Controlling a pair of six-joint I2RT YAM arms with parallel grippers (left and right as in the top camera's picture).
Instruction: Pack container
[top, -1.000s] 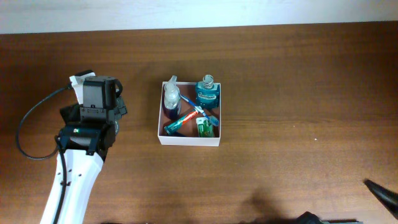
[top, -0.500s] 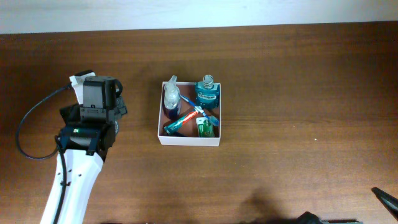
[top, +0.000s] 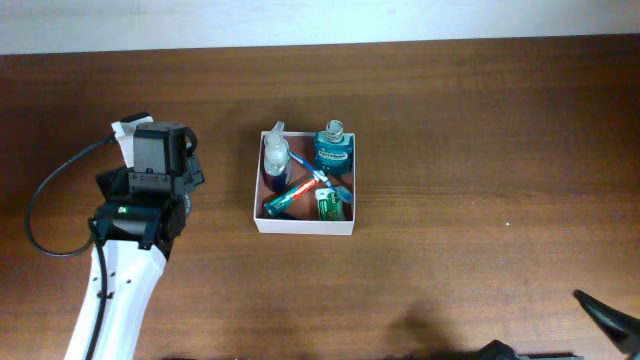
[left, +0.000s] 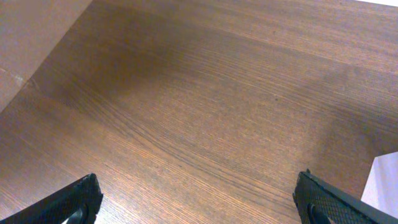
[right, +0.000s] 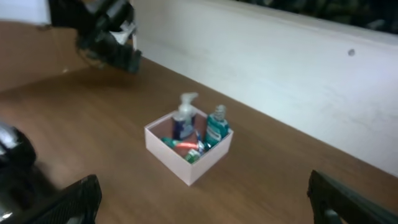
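Near the middle of the brown wooden tabletop (top: 480, 150) sits the container (top: 303, 226), a shallow box with white walls and a reddish-brown inside, its open top facing straight up. It is close to square, so it has no clear long axis. In the overhead view its sides run almost parallel to the tabletop's edges, with only a slight skew.

A teal mouthwash bottle (top: 334, 148) stands in the far right corner and a clear pump bottle (top: 276, 158) in the far left corner. A red and green toothpaste tube (top: 295, 193) lies on the diagonal, from near left up toward far right, and a small green tube (top: 329, 205) rests in the near right corner. Their labels are too small to read.

The left claw (left: 199, 202) hangs over bare wood well to the left of the container, fingers spread wide and holding nothing. The right claw (right: 205, 202) is likewise spread and empty, well apart from the container.
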